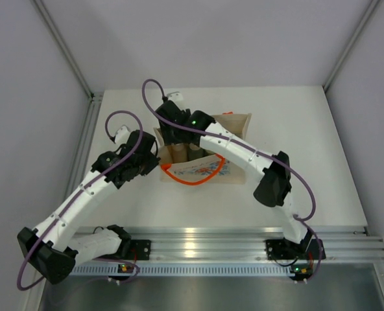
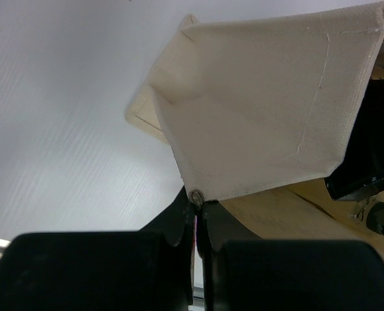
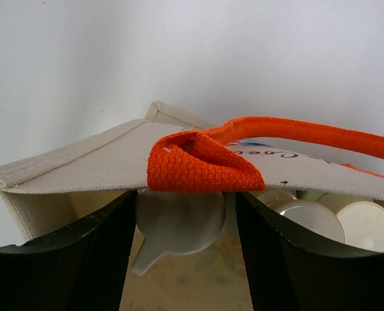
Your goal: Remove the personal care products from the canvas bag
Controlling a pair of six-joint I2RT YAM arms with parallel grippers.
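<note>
On the canvas bag (image 2: pixel 263 110) edge, left jaws clamp.

Top view's bright and even for you, light from overhead; soft shadows under the arms (image 1: pixel 88 194) on the desk (image 1: pixel 309 129), glare on the rail (image 1: pixel 193 231). Left gripper (image 2: pixel 197 210) reads black, blurred; canvas bag (image 2: pixel 263 116) just ahead is sharp. Right gripper (image 3: pixel 185 214) underexposed, caps (image 3: pixel 364 223) beyond it slightly blown out.

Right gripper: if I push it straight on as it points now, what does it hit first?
Probably the pale cap between the open fingers of the right gripper, inside the canvas bag. The bag's orange handle folds across just above it and might catch first; depth is unclear.
</note>
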